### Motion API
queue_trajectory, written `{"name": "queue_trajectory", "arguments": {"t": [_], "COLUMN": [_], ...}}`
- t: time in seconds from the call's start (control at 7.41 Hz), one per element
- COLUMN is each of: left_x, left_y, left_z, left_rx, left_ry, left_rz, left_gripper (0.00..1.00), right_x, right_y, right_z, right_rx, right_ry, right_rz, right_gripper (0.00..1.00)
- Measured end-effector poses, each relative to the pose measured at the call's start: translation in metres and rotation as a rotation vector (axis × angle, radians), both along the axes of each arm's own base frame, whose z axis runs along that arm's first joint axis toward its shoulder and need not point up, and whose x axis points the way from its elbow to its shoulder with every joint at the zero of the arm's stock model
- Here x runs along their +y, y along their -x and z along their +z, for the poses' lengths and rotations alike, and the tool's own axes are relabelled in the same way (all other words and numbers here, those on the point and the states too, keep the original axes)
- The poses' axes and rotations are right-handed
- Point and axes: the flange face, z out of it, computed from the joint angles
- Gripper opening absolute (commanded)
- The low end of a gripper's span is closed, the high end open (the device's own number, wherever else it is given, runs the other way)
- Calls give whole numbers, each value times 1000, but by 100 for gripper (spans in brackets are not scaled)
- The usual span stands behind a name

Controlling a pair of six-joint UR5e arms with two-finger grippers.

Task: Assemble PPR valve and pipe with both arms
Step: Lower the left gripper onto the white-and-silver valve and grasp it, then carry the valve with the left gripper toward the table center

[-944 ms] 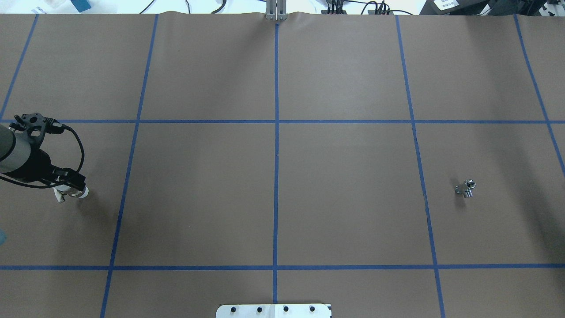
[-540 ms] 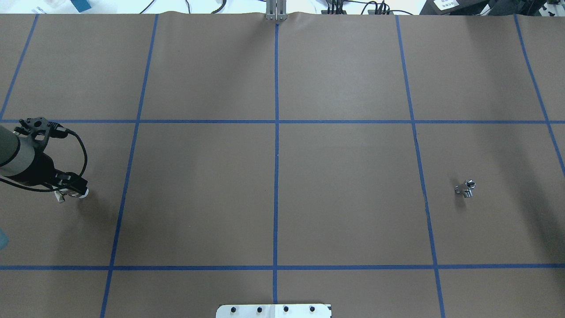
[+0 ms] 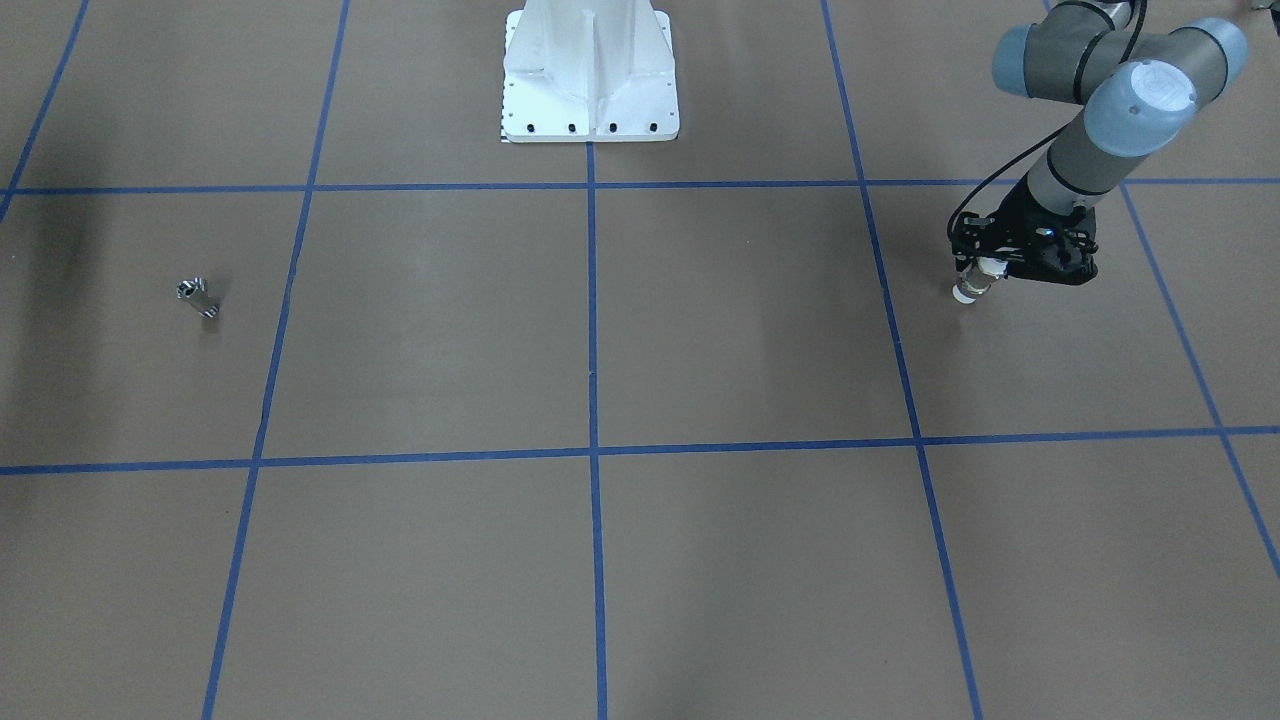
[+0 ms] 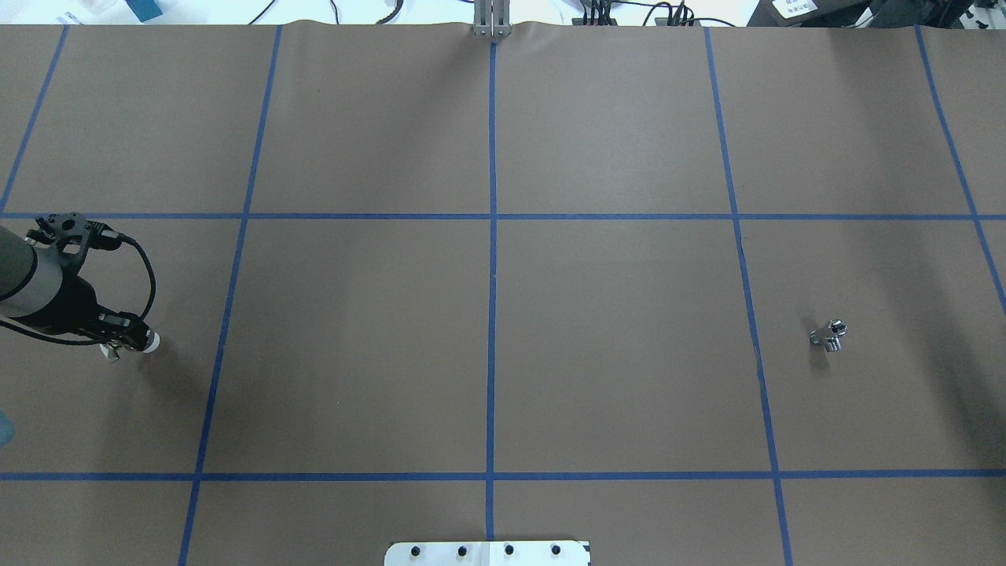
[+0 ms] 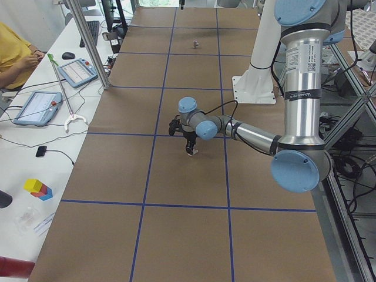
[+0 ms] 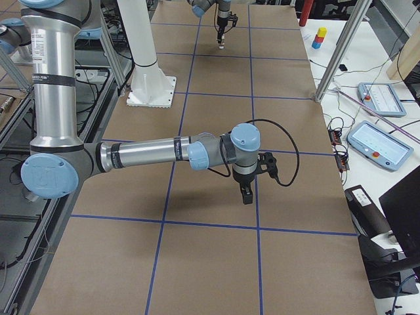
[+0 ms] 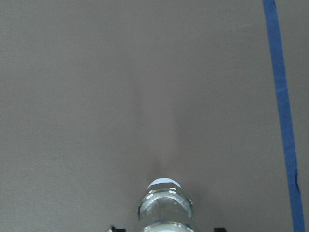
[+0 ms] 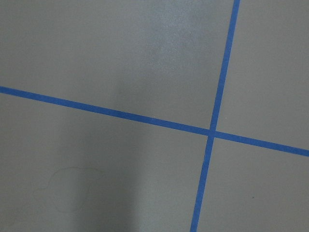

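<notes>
My left gripper (image 3: 988, 268) is low over the table (image 4: 613, 314), out at the robot's left end. The PPR valve (image 3: 970, 289) sits between its fingers. The valve's white end pokes out below them, tilted. In the left wrist view the valve's banded body and white cap (image 7: 164, 205) fill the bottom centre. Only slivers of black show at either side, so I cannot tell whether the fingers are clamped on it or merely around it.

The pipe (image 4: 827, 336) lies on the table well apart from the valve, towards the robot's right end. Nothing is touching it.

My right gripper (image 6: 247, 195) appears only in the side view from the right and at the top edge of the one from the left, pointing down just above the table, near a blue tape line (image 6: 197, 223). I cannot tell from there whether its fingers are apart or together. Its wrist view shows only brown table and a crossing of tape lines (image 8: 211, 131).
</notes>
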Motion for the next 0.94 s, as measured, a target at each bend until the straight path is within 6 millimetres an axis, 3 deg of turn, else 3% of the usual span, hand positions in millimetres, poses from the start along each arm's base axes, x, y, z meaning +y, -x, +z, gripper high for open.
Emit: {"name": "queue_trajectory", "arguments": {"t": [0.54, 0.67, 0.94], "left_x": [-5, -15, -45], "left_y": [-3, -13, -41], "left_z": [-19, -37, -99], "left_rx": [14, 7, -18], "left_ry": [-3, 6, 30], "left_rz": [0, -1, -4], "left_gripper": [0, 0, 0], "right_x": [0, 0, 0], "right_y": [0, 0, 0], "right_z": [-1, -1, -1], "right_rx": [-1, -1, -1], "right_ry": [-2, -2, -2], "right_rz": [0, 0, 0], "right_gripper": [100, 100, 100]}}
